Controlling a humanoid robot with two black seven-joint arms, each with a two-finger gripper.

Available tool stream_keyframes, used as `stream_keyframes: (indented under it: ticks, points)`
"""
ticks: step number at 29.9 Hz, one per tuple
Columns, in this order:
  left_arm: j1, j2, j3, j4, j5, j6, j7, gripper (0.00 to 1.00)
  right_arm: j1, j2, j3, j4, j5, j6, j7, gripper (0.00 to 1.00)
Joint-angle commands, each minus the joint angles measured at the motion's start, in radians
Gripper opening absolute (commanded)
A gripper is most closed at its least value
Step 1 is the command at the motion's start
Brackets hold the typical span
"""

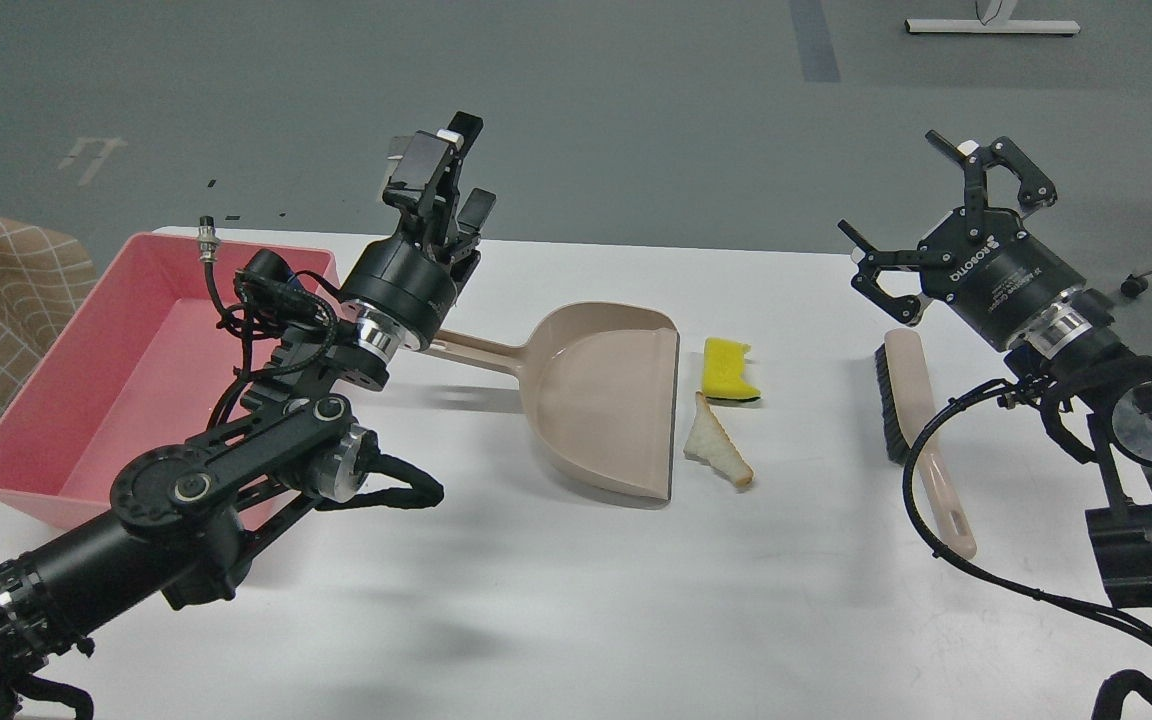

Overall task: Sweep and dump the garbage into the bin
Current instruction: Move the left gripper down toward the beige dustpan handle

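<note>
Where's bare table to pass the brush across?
Bare strip between the sponge and bread slice and the brush; wide bare area along the near edge. Crowded: dustpan mouth close beside the garbage, left gripper over its handle.

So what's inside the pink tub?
The pink tub looks empty where its floor shows. The left arm covers its near right corner, so that part can't be checked. The sponge and bread slice lie on the table.
</note>
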Motion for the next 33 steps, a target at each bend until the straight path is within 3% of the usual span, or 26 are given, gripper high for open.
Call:
stream_keyframes:
  ticks: [1, 13, 33]
  points:
    - [-0.002, 0.034, 0.096, -0.030, 0.046, 0.023, 0.021, 0.98, -0.001, 0.000, 0.000, -0.002, 0.000, 0.000, 0.000, 1.00]
    - [-0.002, 0.091, 0.268, -0.031, 0.057, 0.023, 0.038, 0.98, -0.006, -0.002, 0.000, -0.002, 0.000, 0.000, 0.000, 1.00]
    - [0.012, 0.120, 0.376, -0.013, 0.047, 0.023, 0.040, 0.98, -0.009, 0.000, 0.000, 0.006, 0.000, 0.000, 0.000, 1.00]
